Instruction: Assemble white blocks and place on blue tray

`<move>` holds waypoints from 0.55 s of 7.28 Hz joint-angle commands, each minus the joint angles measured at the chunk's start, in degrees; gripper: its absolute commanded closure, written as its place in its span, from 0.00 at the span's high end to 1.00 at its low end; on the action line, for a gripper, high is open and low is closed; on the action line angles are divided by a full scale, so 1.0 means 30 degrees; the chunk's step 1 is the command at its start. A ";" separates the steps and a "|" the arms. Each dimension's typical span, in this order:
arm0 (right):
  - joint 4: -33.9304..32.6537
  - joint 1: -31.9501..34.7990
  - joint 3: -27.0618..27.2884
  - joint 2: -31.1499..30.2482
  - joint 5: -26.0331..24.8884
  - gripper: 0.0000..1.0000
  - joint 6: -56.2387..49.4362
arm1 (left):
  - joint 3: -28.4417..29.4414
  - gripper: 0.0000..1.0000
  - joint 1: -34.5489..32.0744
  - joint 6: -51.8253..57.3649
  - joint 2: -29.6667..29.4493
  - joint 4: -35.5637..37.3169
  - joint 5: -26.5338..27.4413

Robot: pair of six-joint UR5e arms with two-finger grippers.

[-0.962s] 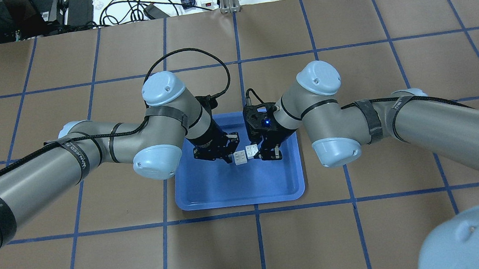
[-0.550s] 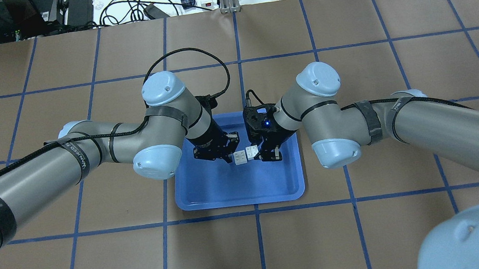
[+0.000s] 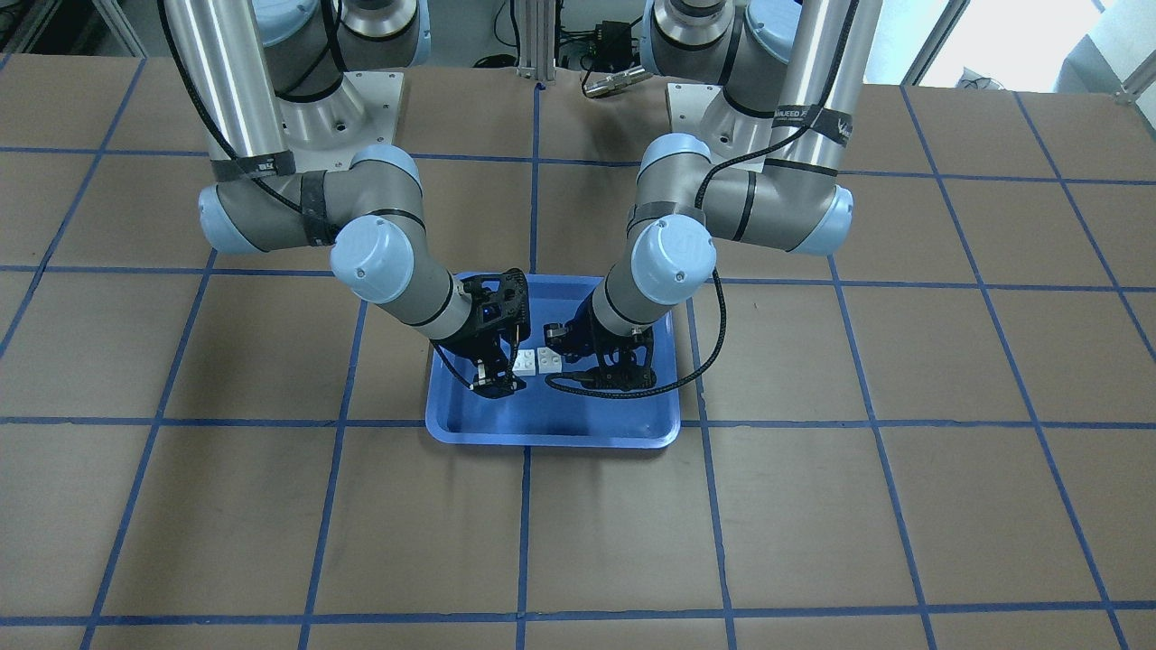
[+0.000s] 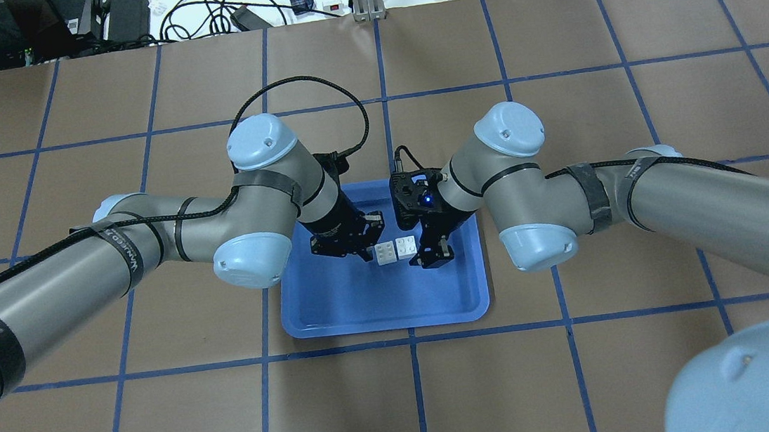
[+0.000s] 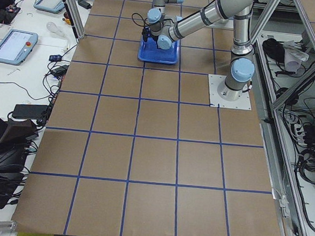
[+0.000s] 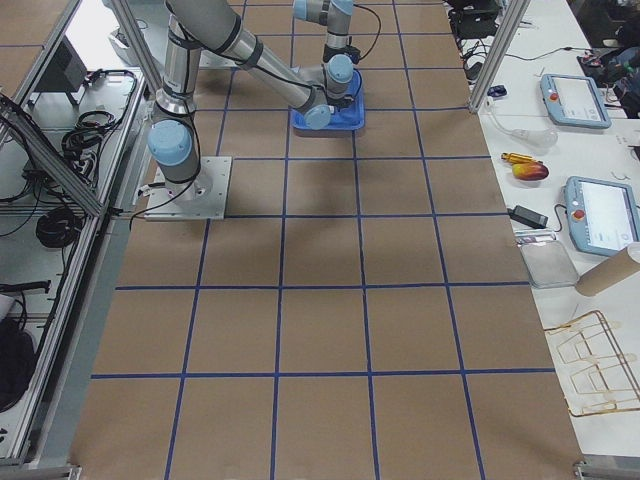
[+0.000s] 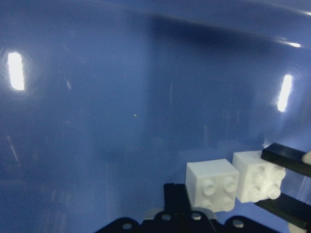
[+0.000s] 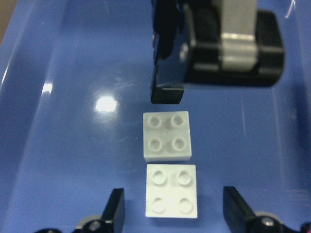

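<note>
L arm comes in low over the brown desk [image 4: 185,418] w/ its blue grid lines, wrist bent down into the blue tray [image 4: 379,308]. The tray sits flat at desk centre and is the only container on the desk. Inside it are just the two white blocks [image 4: 385,252], both studs-up on the tray floor in the half farther from the robot. They're side by side, edges abt touching w/ a thin seam btw them, and not stacked. L claw [image 8: 167,94] shows as one single black tip in both wrist views, so it looks pressed together and pinches nothing. The tip hangs just beside the outer edge of the left block [image 8: 166,136], a small gap apart. Next over, the right block [image 8: 172,196] lies btw the fingers of the R claw [image 8: 177,208]. That claw is spread wide, w/ one finger [image 8: 115,209] on either side of the block and clear blue floor showing btw each finger and the block, so no contact. R arm reaches in from the other side, wrist also angled down over the tray, blue light on its camera mount. Rest of the tray floor is glossy, w/ lamp glare.
</note>
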 commanded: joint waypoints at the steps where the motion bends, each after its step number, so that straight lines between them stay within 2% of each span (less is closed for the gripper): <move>1: 0.0025 0.0234 -0.0052 0.0049 0.0002 0.96 0.0140 | 0.0000 0.00 0.0000 -0.0009 0.0042 0.0086 -0.0030; 3: 0.0258 0.0176 -0.0721 -0.0707 -0.0347 1.00 0.0984 | 0.0029 0.00 0.0000 -0.0010 0.0014 0.0115 -0.0001; 4: 0.1246 -0.0173 -0.1451 -0.1147 -0.0349 1.00 0.1251 | 0.0000 0.00 0.0000 -0.0039 -0.0016 0.0115 -0.0001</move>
